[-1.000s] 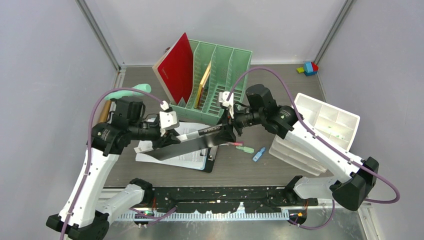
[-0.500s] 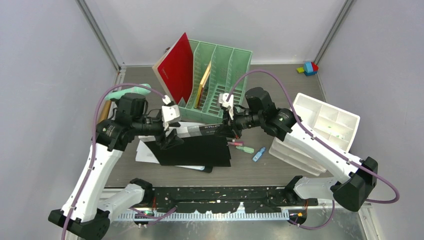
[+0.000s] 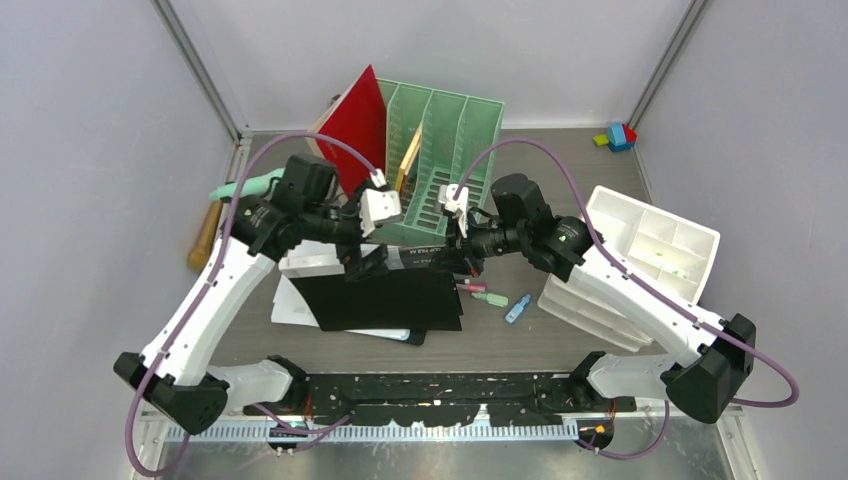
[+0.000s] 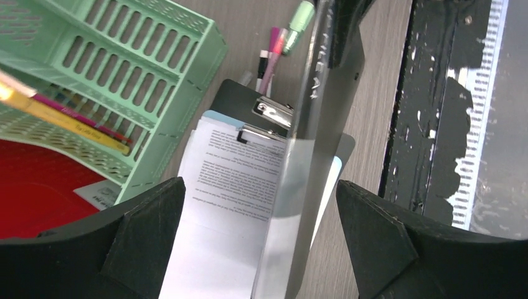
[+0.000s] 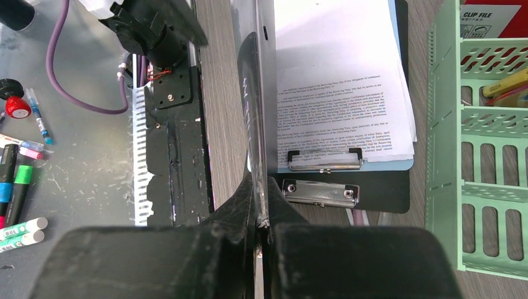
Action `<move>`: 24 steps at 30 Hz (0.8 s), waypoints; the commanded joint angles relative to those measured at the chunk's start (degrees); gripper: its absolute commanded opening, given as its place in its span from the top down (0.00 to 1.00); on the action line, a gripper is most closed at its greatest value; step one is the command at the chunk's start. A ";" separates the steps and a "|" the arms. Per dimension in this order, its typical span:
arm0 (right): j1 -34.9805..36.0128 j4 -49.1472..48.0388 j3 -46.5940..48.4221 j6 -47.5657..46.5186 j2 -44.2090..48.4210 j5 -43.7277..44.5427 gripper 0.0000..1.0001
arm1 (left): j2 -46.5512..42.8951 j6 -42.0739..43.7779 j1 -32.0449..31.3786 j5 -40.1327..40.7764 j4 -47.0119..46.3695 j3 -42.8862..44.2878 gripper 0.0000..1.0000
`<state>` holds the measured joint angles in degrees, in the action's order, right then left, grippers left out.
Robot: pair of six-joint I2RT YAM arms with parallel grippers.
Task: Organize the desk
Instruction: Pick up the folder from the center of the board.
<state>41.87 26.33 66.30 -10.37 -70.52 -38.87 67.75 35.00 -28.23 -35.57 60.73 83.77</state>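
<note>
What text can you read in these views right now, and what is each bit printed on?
"CLIP FILE": on the white label of the red plastic file.
Printed paragraphs on the white clipped paper sheets: too small to read.
Silver lettering along the edge of the thin black folder: blurred, not readable.
Small print on the yellow spine in the rack: unreadable.

The left gripper [image 4: 258, 184] is hanging with its two black fingers [image 4: 134, 240] spread wide. Between them a thin glossy grey-black folder [image 4: 317, 118] is standing on edge, touching neither finger. Beneath the fingers, white printed sheets [image 4: 233, 187] are lying clipped on a pale blue clipboard [image 4: 207, 116], which is overlapping a black clipboard [image 4: 227, 99]. Ahead, past one finger, a mint-green slotted plastic file rack [image 4: 124, 68] is sitting next to a red folder [image 4: 37, 180]. Pink and mint-green pens [image 4: 274, 53] are lying further ahead on the grey-brown wood-grain desk [image 4: 249, 25].
</note>
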 commanded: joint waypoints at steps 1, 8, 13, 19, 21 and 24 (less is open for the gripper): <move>-0.21 -2.64 2.69 0.48 1.37 -0.78 0.99 | 1.92 2.47 -5.42 5.03 1.79 1.45 0.05; -0.27 -2.71 2.17 0.40 1.98 -0.62 1.00 | 4.69 3.87 -8.72 9.03 2.42 -0.07 0.29; -0.37 -3.02 1.49 0.17 2.43 -0.24 1.00 | 5.75 4.85 -9.21 9.75 4.51 0.59 0.40; -0.52 -3.13 1.49 0.35 2.49 -0.32 1.00 | 7.53 6.21 -10.14 11.83 7.41 1.16 0.51; -0.55 -3.31 1.28 0.35 2.56 -0.32 1.00 | 8.22 6.22 -10.20 11.80 8.50 1.90 0.58; -0.68 -3.48 1.05 0.35 2.63 -0.21 1.00 | 8.92 6.28 -10.44 11.58 9.38 2.56 0.77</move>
<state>41.52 26.33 66.30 -10.33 -70.30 -38.68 75.83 40.10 -38.26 -24.43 67.59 83.83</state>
